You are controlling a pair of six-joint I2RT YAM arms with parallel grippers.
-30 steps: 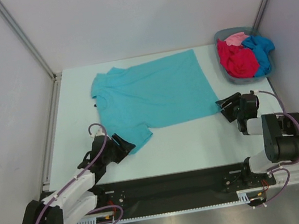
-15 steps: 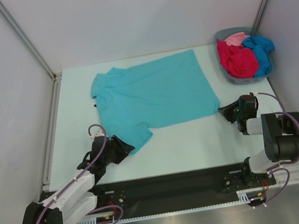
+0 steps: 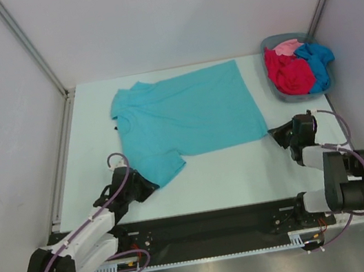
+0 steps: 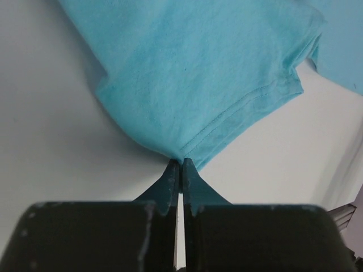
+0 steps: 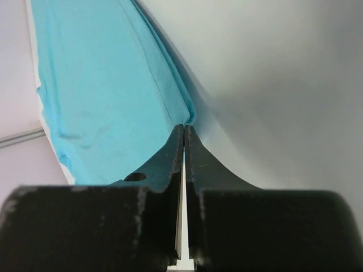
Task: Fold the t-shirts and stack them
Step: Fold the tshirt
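Note:
A teal t-shirt (image 3: pixel 185 111) lies spread flat on the white table, its hem toward the right. My left gripper (image 3: pixel 149 183) is shut on the tip of the near sleeve (image 4: pixel 193 107); the wrist view shows the cloth pinched at the fingertips (image 4: pixel 181 161). My right gripper (image 3: pixel 274 133) is shut on the near hem corner, where the teal edge (image 5: pixel 113 90) runs into the closed tips (image 5: pixel 185 127). Red, pink and blue t-shirts (image 3: pixel 293 67) are heaped in a basket at the back right.
The grey-blue plastic basket (image 3: pixel 281 95) stands in the table's far right corner against the wall. Metal frame posts rise at the back corners. A black rail runs along the near edge between the arm bases.
Both grippers have closed: the left on the near sleeve tip, the right on the near hem corner. Each moved only slightly. The t-shirt has not moved.

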